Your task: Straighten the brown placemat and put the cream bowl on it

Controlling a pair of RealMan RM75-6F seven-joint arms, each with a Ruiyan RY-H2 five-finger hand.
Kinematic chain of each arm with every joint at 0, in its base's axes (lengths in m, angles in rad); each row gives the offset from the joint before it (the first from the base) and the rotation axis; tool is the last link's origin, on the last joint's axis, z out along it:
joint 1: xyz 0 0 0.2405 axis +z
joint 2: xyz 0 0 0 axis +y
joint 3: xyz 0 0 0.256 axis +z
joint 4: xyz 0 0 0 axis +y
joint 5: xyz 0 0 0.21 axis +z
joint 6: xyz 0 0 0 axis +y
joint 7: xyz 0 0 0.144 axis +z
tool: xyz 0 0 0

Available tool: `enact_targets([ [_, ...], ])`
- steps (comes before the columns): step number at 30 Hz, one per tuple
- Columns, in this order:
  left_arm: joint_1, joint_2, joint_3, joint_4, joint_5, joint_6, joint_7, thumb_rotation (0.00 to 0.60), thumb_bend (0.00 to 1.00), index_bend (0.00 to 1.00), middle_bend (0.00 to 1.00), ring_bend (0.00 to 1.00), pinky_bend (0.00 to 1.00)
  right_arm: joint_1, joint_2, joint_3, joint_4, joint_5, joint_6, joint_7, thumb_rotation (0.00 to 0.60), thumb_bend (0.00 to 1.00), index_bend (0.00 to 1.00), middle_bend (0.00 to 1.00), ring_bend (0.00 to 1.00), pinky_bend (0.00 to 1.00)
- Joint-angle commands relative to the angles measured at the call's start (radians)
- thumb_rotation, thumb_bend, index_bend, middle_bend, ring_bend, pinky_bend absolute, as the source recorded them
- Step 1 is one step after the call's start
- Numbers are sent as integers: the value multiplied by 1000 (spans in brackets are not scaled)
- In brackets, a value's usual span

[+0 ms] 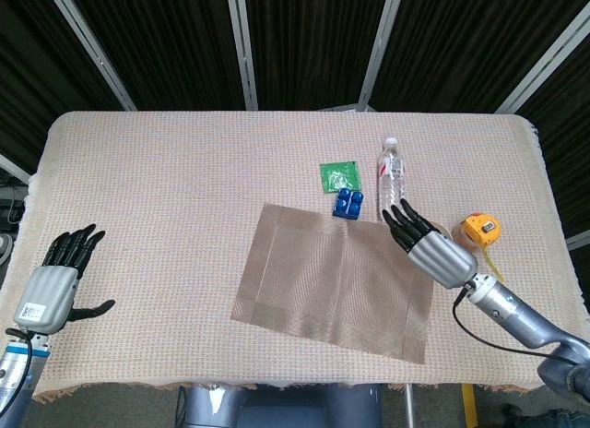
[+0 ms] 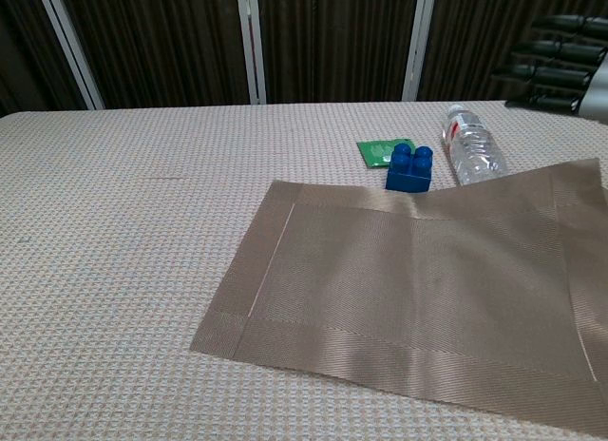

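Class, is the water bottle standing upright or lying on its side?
Lying on its side: the bottle stretches lengthwise along the table, cap pointing toward the far edge.

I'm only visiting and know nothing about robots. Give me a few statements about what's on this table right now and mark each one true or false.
1. The blue block touches the far edge of the brown placemat. True.
2. The water bottle stands upright. False: it lies on its side.
3. The left hand holds the placemat. False: it hovers at the table's left edge with its fingers spread, holding nothing.
4. A green packet lies beyond the blue block. True.
5. The cream bowl sits on the placemat. False: nothing rests on the placemat; the right hand covers the spot beside the yellow tape measure.
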Motion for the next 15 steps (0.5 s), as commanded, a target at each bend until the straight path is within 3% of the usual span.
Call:
enact_targets([
  [1,-4,-5,5,8,11,-7,1,600,0,0,0,0,0,-124,15,36,-149,118,130,122,600,0,0,0,0,0],
  [8,-20,-38,21,50,73,-17,5,600,4,0,0,0,0,-275,75,16,-368,237,247,343,600,0,0,0,0,0],
  [15,-104,-151,39,244,261,-51,-74,600,87,100,0,0,0,-371,110,9,-485,315,303,529,600,0,0,0,0,0],
])
